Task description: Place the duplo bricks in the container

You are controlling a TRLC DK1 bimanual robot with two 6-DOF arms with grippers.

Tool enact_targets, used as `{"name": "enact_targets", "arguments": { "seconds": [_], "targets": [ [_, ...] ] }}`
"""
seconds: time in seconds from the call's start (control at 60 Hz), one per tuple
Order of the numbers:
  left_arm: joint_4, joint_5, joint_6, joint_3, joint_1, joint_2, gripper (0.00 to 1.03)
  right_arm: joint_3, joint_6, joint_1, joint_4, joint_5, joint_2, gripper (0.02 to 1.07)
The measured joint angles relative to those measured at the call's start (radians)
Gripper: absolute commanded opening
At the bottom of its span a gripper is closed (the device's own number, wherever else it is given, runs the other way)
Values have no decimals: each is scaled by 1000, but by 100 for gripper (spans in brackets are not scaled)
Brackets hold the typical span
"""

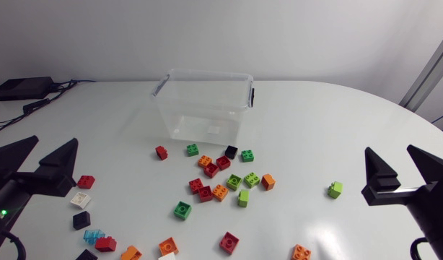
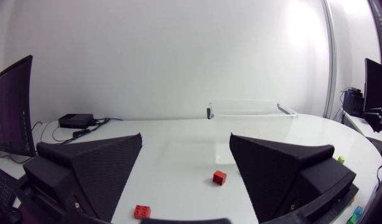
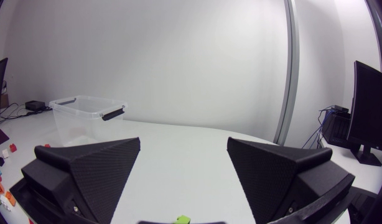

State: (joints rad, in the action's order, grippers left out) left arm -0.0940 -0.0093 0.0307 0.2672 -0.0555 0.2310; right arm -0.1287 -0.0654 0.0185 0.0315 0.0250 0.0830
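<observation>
A clear plastic container [image 1: 203, 108] with dark handles stands empty at the back middle of the table. Several duplo bricks in red, green, orange, black and white lie scattered in front of it, among them a red one [image 1: 161, 152] and a lone green one [image 1: 335, 189]. My left gripper [image 1: 55, 141] is open at the left edge, beside a red brick [image 1: 86, 181]. In the left wrist view my left gripper [image 2: 186, 137] is empty, with a red brick [image 2: 219, 178] ahead of it. My right gripper [image 1: 389, 149] is open at the right. My right gripper [image 3: 183, 142] holds nothing; a green brick [image 3: 182, 219] lies ahead of it.
A black box with cables [image 1: 23, 88] sits at the table's back left corner. The container [image 2: 250, 112] shows far ahead of the left gripper, and the container [image 3: 85, 115] stands off to the side of the right gripper.
</observation>
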Motion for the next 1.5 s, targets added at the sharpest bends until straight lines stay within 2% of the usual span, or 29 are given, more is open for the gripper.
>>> {"name": "enact_targets", "arguments": {
  "seconds": [0.267,0.517,0.717,0.817,0.983,1.217,1.267,1.383,1.5],
  "targets": [
    [-93,1,27,204,-41,407,96,-134,6,8,34,6,200,102],
    [-225,0,102,412,-47,778,93,-288,6,13,184,10,392,102],
    [-249,1,161,519,-47,1006,93,-393,6,13,304,3,535,102],
    [-250,58,195,554,-43,1100,93,-414,7,13,332,-23,571,102],
    [-269,87,309,625,-43,1244,93,-423,7,13,362,-50,637,102],
    [-277,119,537,737,-43,1418,95,-428,-17,13,385,-87,697,102],
    [-294,145,584,755,-41,1452,95,-431,-22,13,386,-97,697,102],
    [-352,279,678,800,-17,1539,95,-442,-53,13,392,-103,705,102],
    [-459,380,737,886,10,1636,94,-472,-133,13,452,-103,738,102]
  ]
}}
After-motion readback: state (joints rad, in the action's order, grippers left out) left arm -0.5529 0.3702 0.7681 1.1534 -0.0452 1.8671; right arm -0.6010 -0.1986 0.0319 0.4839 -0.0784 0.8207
